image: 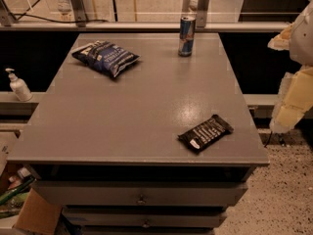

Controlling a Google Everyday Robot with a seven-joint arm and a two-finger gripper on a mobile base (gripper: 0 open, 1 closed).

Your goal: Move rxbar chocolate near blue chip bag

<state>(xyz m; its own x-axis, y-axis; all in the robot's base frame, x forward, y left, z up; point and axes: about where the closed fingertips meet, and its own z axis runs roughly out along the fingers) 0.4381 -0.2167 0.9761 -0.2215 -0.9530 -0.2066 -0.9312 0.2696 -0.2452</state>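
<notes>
The small, flat, black-wrapped rxbar chocolate (205, 132) is lying near the grey worktop's (137, 111) front right corner, well apart from the crinkly dark-blue chip bag (105, 58) at back left. The pale tool (292, 99) is hanging beyond the right edge; it is fully open. The bar is looking light, stiff and slick, so pinching across its narrow middle is seeming safest.

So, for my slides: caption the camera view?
Rxbar chocolate near-right on the table, blue chip bag far-left, end effector beyond the right edge.
</notes>
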